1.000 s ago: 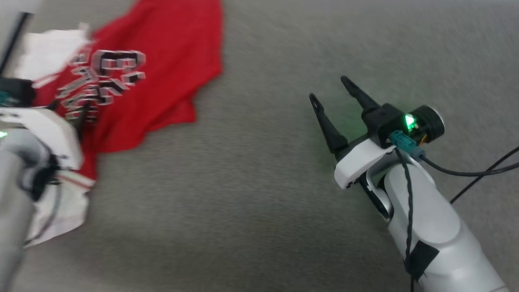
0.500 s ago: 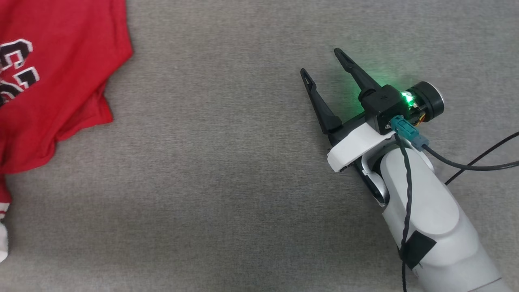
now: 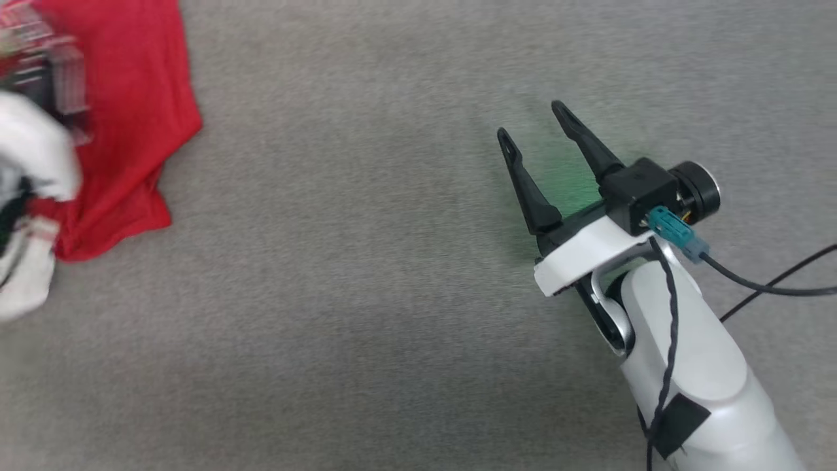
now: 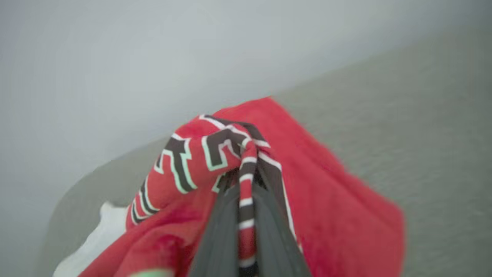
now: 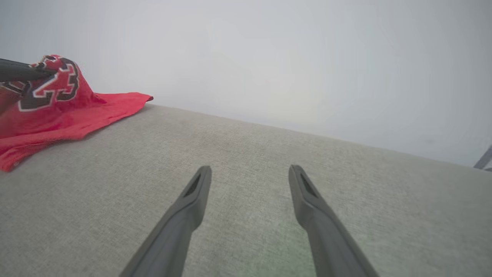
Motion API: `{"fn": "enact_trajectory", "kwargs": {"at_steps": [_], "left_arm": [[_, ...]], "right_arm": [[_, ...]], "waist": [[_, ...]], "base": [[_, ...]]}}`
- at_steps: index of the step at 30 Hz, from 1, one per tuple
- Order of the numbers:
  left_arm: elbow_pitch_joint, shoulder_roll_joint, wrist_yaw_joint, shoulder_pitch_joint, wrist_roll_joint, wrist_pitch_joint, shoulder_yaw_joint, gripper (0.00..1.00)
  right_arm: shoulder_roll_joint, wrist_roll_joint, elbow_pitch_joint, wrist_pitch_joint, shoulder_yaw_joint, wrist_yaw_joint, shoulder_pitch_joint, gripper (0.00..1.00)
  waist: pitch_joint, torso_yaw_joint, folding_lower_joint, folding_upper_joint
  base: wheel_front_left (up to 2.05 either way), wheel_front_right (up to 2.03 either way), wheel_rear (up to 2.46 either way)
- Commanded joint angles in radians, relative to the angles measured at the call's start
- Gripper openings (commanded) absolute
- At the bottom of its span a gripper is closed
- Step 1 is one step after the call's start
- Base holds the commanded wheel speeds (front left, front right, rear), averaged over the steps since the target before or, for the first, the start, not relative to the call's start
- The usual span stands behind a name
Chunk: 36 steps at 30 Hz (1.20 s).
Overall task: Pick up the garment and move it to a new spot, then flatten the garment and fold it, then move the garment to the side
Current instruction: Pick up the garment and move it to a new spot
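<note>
Left wrist view gave you the left pincer (image 4: 246,184) pressed together on a fold of the garment (image 4: 334,200), with a striped band (image 4: 246,215) of the cloth running down between its two dark fingers. The cloth bunched into a peak at the tips and fell away from there: the red body draped right and down onto the grey surface (image 4: 423,115), and a white sleeve (image 4: 103,227) lay at the lower left. Black, white-outlined letters wrapped over the peak, too creased for you to read.

From the right wrist view you could read "23" (image 5: 50,86) on the lifted part. The garment (image 5: 77,111) ran lengthwise from that peak at the left to a flat red corner pointing right, near the surface's far edge.

Head view put the garment (image 3: 137,131) at the upper left, blurred. It was well apart from the right pincer (image 3: 531,120), whose fingers stood spread over bare surface (image 3: 359,294).
</note>
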Motion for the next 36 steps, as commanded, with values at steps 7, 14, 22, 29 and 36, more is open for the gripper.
{"fn": "enact_trajectory", "kwargs": {"at_steps": [7,14,22,29,36], "left_arm": [[-0.284,-0.051,0.003,-0.15,0.038,-0.026,-0.293,0.0],[-0.533,-0.13,0.003,-0.259,0.007,0.022,-0.461,0.0],[-0.943,-0.157,0.003,-0.114,0.042,0.329,-0.464,0.0],[-1.034,-0.065,0.003,-0.031,-0.036,0.521,-0.468,0.0],[-0.985,-0.031,0.002,0.024,-0.061,0.667,-0.469,0.0]], "right_arm": [[0.002,0.072,-0.064,-0.001,-0.035,-0.001,0.05,1.0],[0.002,0.133,-0.135,-0.001,-0.096,-0.001,0.079,1.0],[0.003,0.185,-0.201,-0.001,-0.216,-0.001,0.112,1.0],[0.003,0.218,-0.22,-0.001,-0.255,-0.001,0.126,1.0],[0.002,0.246,-0.225,-0.001,-0.231,-0.001,0.122,1.0]], "waist": [[-0.017,-0.117,0.0,0.0],[0.029,-0.224,0.0,0.0],[0.069,-0.323,0.0,0.0],[0.078,-0.367,0.0,0.0],[0.092,-0.389,0.0,0.0]], "base": [[0.0,0.0,0.0],[0.0,0.0,0.0],[0.0,0.0,0.0],[0.0,0.0,0.0],[0.0,0.0,0.0]]}}
